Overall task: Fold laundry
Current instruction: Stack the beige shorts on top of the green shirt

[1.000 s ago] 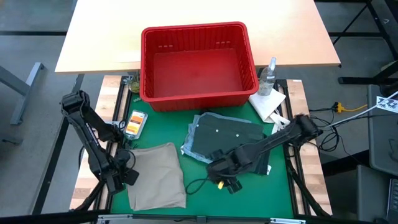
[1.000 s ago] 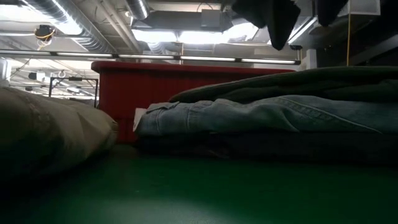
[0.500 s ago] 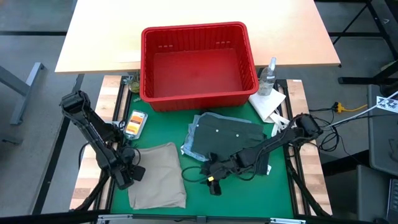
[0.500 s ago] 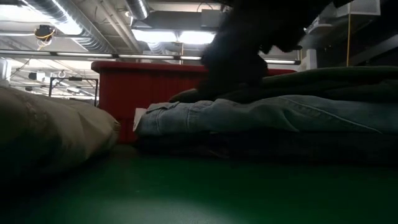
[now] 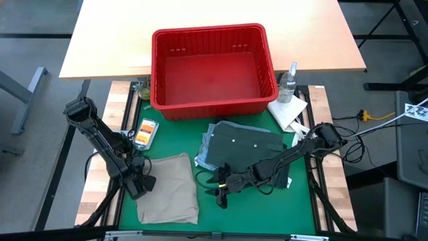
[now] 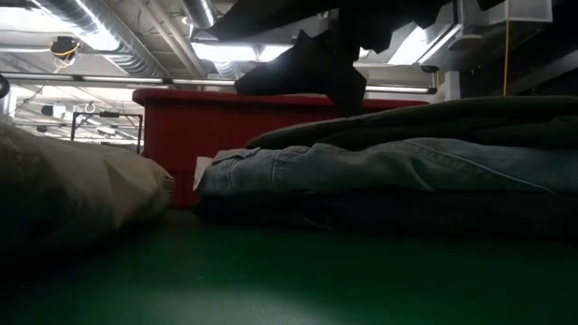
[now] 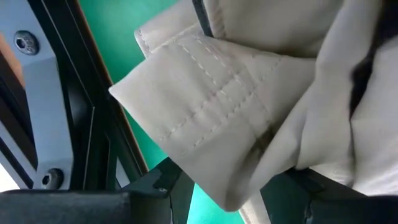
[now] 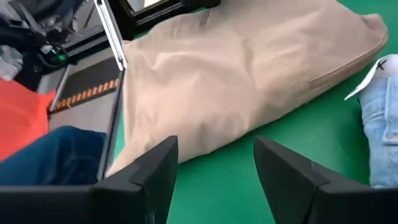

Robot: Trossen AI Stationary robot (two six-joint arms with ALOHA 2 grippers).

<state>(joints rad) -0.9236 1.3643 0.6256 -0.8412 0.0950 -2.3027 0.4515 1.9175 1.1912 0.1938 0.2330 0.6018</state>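
The beige khaki piece (image 5: 170, 187) lies folded on the green mat (image 5: 221, 214) at the near left. My left gripper (image 5: 142, 184) points down at its left edge, open, with a stitched, folded corner (image 7: 217, 124) of the piece between its fingers. To the right lies a stack: a dark olive green piece (image 5: 244, 144) on top, light blue denim (image 6: 379, 167) under it, dark navy jeans (image 6: 406, 212) at the bottom. My right gripper (image 5: 221, 187) hangs open over the mat between the stack and the beige piece (image 8: 249, 74), slanting down toward the beige piece. My left gripper comes from above, pointing down, with one finger (image 7: 158, 186) on each side of the beige piece's stitched corner (image 7: 236, 186). I cannot tell whether the fingers touch the cloth. The piece lies on the mat.
A red plastic basket (image 5: 207, 107) stands at the far side of the mat. A white cloth (image 5: 289, 110) and a clear bottle (image 5: 289, 80) lie at its right. A small orange packet (image 5: 145, 132) lies at the far left. Bare mat shows along the near edge.
My right gripper has come down off the stack's near edge toward the table's left and the beige piece, turning and tipping as it went. My left gripper has sunk and shifted right onto the beige piece's left edge. The garments have kept still.
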